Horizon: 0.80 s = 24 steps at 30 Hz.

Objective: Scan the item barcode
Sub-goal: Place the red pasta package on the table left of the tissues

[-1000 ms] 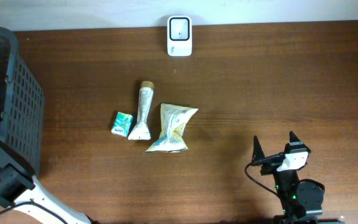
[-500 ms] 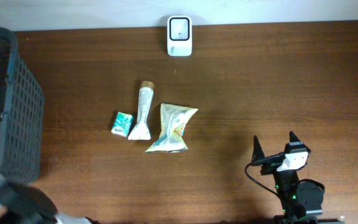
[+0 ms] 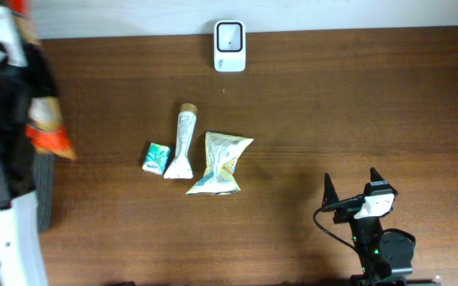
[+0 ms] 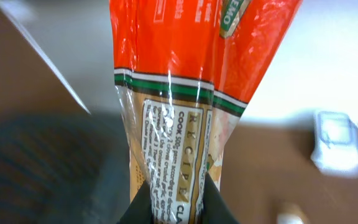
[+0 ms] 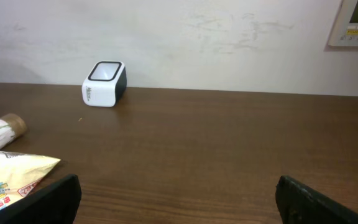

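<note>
1. Packet (image 4: 166,62) of orange-red film, with a green-and-white band and a printed recipe panel, is held up in the air over the left end of the table (image 3: 372,103). It is well apart from the scanner.
2. Left gripper (image 4: 176,208) has its jaws drawn almost together, pinching the packet's middle between its two dark fingers. The rest of the packet sticks out on both sides of them. From overhead that arm is a blur, with both orange ends of the packet showing.
3. Scanner (image 3: 230,45), a small white box with a dark window on top, sits at the far edge of the table against the wall.
4. Three other goods lie close together mid-table. They are a pale tube (image 3: 183,141) with a tan cap, a small green packet (image 3: 157,157) to its left, and a crinkled pouch (image 3: 221,163) to its right.
5. Basket (image 3: 44,191), dark and meshed, shows only as a strip beside the left arm.
6. Right gripper (image 3: 351,183) sits at the near right with its jaws spread wide and nothing between them. It points toward the wall.
</note>
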Each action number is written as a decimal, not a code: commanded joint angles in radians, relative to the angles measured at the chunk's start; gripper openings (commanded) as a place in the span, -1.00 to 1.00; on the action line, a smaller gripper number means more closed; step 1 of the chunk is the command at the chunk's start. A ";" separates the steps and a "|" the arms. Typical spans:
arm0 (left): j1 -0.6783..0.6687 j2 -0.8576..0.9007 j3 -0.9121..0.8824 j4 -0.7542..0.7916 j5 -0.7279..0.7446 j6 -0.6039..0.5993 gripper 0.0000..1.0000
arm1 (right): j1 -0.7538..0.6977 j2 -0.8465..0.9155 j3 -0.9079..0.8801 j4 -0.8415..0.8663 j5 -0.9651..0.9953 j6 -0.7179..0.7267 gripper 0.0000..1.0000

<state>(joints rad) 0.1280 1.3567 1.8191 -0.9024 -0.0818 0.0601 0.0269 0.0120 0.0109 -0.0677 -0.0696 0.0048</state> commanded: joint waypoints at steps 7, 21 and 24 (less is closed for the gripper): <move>-0.169 0.275 -0.119 -0.181 -0.021 -0.228 -1.00 | 0.006 -0.006 -0.005 -0.004 -0.005 0.012 0.97; -0.168 0.544 -0.329 0.010 -0.150 -0.235 -1.00 | 0.006 -0.006 -0.005 -0.004 -0.005 0.012 0.97; -0.169 0.568 -0.374 0.105 -0.146 -0.185 -1.00 | 0.006 -0.006 -0.005 -0.004 -0.005 0.012 0.97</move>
<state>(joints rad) -0.0399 1.9102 1.4757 -0.8658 -0.1967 -0.1917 0.0269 0.0120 0.0109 -0.0677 -0.0692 0.0048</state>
